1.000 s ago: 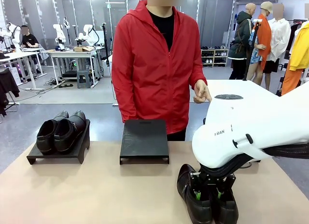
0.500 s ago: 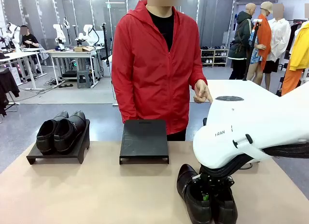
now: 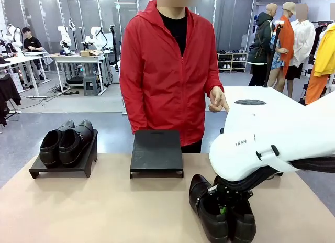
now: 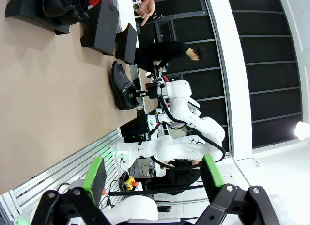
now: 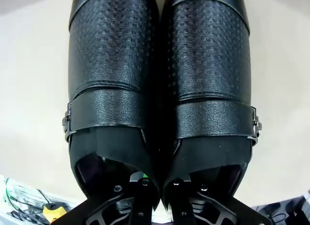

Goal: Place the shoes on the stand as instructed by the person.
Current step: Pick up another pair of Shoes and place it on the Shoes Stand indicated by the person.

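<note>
right end effector (image 3: 226,205): clamped on the touching inner walls of the near pair of shoes (image 3: 207,214), one finger in each
left end effector (image 4: 152,175): fingers apart, empty
near pair of shoes: on the tabletop (image 3: 104,211), near the empty stands (image 3: 156,151) (other stand (image 3: 36,172) is taken)
risk: soft glossy walls could be let slip on lift, so one shoe gets dropped or twisted

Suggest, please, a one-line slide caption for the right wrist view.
Right gripper shut on the adjoining inner walls of a pair of black buckled shoes, tan table beneath.

The right arm (image 3: 277,141) is reaching down over the table, its right gripper (image 3: 226,202) clamping closed on the shoes (image 3: 207,214). The left gripper (image 4: 152,175) is hanging with jaws spread wide.
</note>
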You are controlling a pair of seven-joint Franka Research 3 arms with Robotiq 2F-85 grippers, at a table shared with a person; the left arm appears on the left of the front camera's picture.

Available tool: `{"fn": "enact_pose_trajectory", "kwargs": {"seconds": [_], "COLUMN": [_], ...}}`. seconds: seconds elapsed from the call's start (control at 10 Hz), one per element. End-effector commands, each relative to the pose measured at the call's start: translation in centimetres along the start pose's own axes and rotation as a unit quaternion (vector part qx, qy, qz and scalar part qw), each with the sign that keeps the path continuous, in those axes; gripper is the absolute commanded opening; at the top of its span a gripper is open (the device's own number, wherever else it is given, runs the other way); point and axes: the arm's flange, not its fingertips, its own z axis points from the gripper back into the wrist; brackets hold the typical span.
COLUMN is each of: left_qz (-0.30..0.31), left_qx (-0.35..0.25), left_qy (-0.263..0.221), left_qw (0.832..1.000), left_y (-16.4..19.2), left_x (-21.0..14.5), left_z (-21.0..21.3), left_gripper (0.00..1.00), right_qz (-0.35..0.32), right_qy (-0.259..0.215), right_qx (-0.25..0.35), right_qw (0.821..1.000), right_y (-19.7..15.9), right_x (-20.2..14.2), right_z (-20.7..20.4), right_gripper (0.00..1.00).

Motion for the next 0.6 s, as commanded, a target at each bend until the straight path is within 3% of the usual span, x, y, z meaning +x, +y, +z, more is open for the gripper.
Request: {"fn": "enact_pose_trajectory", "kwargs": {"seconds": [0.0, 0.3, 0.5], "left_qz": [-0.013, -0.013, -0.013], "left_qx": [-0.006, -0.006, -0.006], "left_qy": [-0.005, -0.005, -0.005], "left_qw": [1.000, 1.000, 1.000], "left_y": [-0.1, -0.1, -0.1], "left_x": [-0.1, -0.1, -0.1], "left_z": [0.0, 0.0, 0.0], "left_gripper": [1.00, 1.00, 1.00], "right_qz": [0.009, 0.024, 0.045], "right_qy": [-0.049, -0.118, -0.134], "right_qx": [-0.025, -0.015, -0.022], "right_qw": [0.998, 0.993, 0.990], "right_y": [-0.6, -5.0, -8.3], "right_x": [-0.9, -0.7, -0.2], "right_z": [6.4, 14.5, 17.0], "right_gripper": [0.00, 0.00, 0.00]}}
